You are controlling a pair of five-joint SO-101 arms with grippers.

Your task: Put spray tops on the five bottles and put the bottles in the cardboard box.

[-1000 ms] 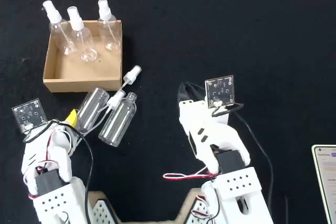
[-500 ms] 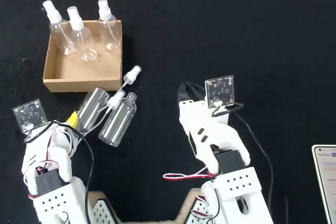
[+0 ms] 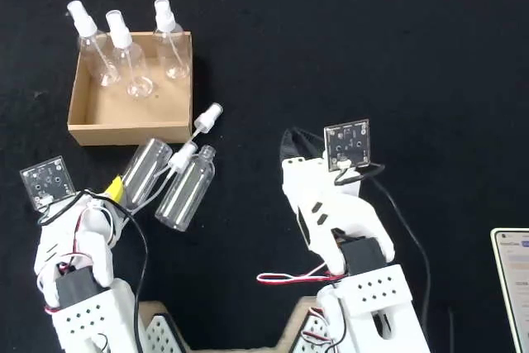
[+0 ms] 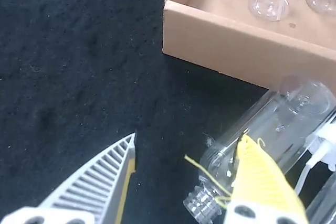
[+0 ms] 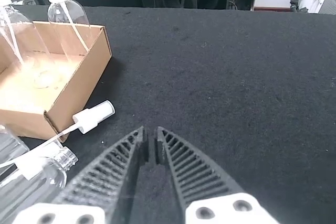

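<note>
Three capped bottles [image 3: 122, 43] upright in cardboard box [image 3: 128, 132]. Two uncapped bottles [image 3: 186, 188] lying side by side on black table [image 3: 372, 55], just outside box front wall. Two loose spray tops [image 3: 209, 116] beside them. Left gripper [image 4: 186, 142] spread wide, empty, yellow finger over one bottle's neck. Right gripper [image 5: 149, 130] pinched nearly closed, empty, off to side.

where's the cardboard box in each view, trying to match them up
high view: cardboard box at upper left, three capped bottles standing in it
left wrist view: its front wall, just behind the lying bottle
right wrist view: its corner, a loose spray top lying beside it
shared landmark: the capped bottles inside
</note>
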